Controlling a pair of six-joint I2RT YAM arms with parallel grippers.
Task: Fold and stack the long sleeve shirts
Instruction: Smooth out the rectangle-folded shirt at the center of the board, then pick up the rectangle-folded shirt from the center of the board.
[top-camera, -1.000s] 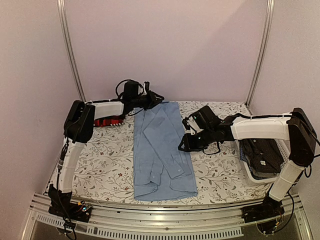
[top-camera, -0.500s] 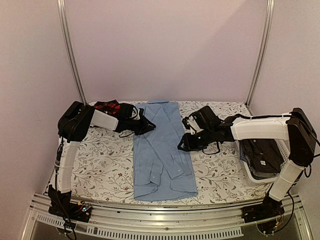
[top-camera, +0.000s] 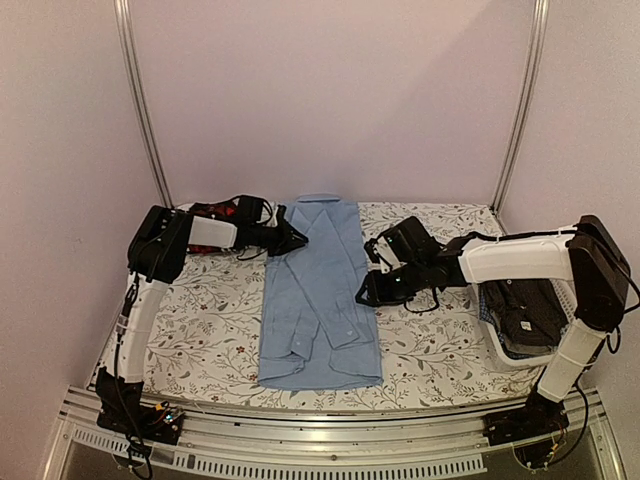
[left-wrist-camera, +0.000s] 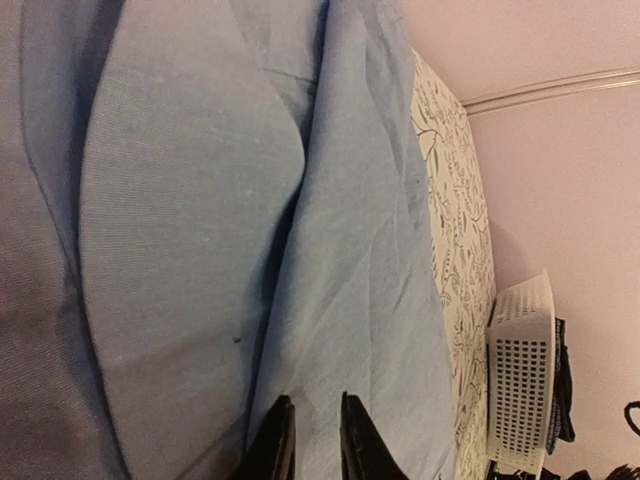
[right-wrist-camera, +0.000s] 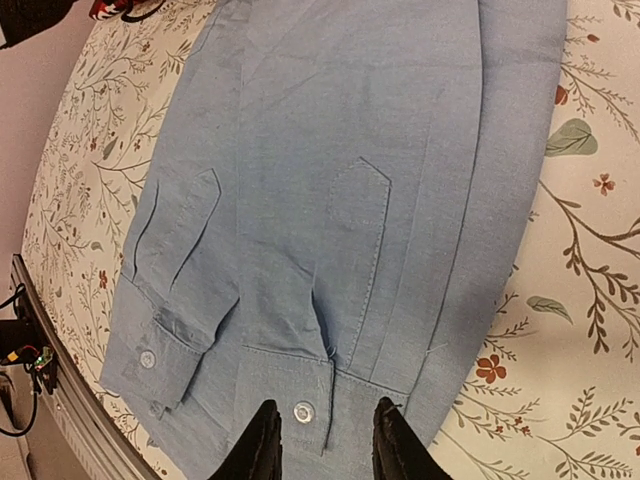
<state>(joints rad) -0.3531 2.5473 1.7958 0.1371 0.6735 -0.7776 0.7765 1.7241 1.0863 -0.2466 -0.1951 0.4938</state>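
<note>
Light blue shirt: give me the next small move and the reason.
Probably lower the right hand onto the cuff beneath it and close. The light blue shirt lies flat with both sleeves folded in, that hand hangs open over the cuff, and the left hand sits at the far shoulder, so a lengthwise fold looks next.

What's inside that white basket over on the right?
Crumpled dark shirts fill the white basket, heaped about level with its rim. How many there are, and anything lying beneath them, cannot be seen: the top layer covers it.
</note>
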